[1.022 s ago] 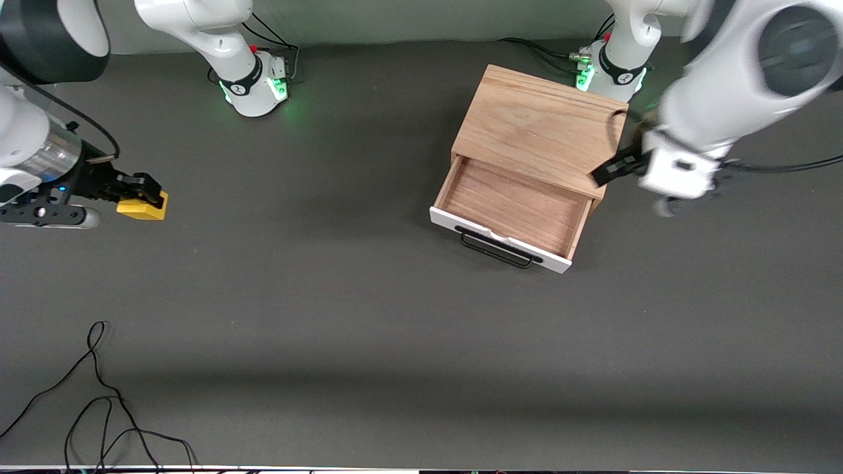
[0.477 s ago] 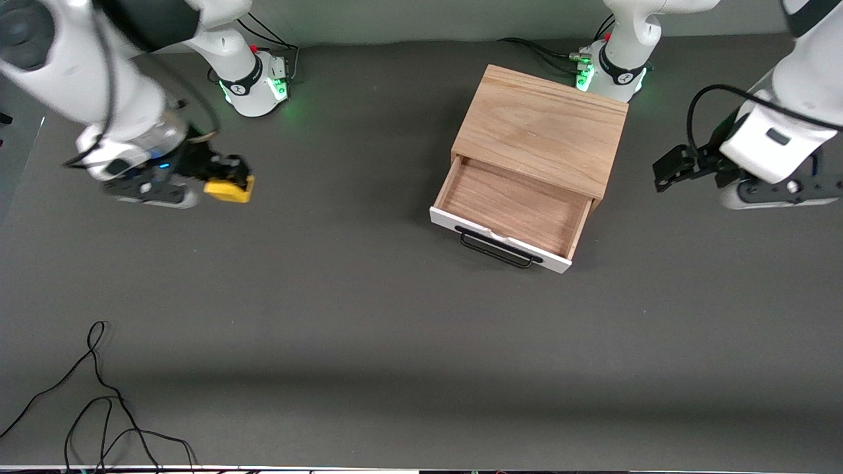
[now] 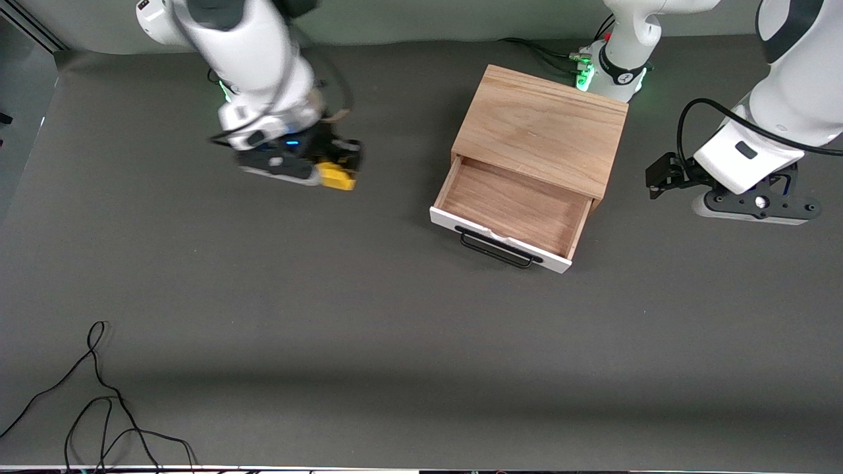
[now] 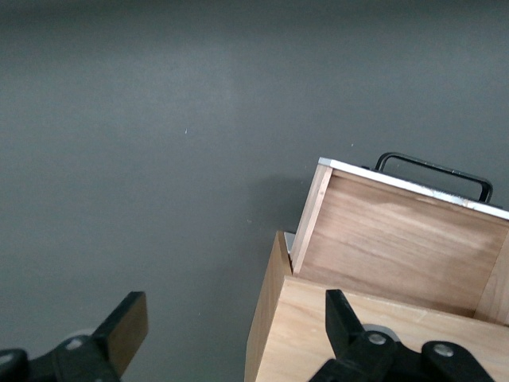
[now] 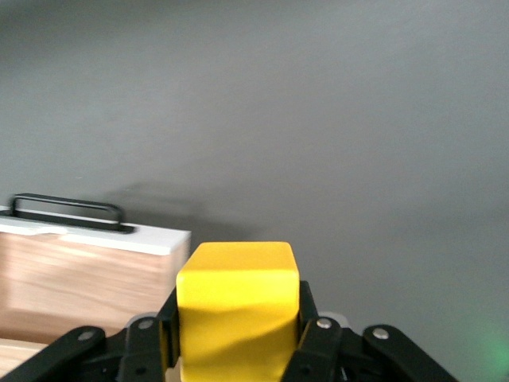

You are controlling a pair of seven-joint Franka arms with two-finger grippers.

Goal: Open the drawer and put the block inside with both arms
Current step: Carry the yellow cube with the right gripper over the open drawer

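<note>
The right gripper [image 3: 342,172], clamped on the yellow block [image 3: 336,177], hangs over the table [image 3: 276,316] toward the right arm's end. The drawer [image 3: 510,209] stands open. The left gripper [image 3: 660,175] hovers beside the cabinet [image 3: 543,125]; its wrist view shows its fingers [image 4: 123,328] spread wide.

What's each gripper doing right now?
Left gripper: open, holding nothing, beside the cabinet.
Right gripper: shut on the yellow block, over the table.
</note>
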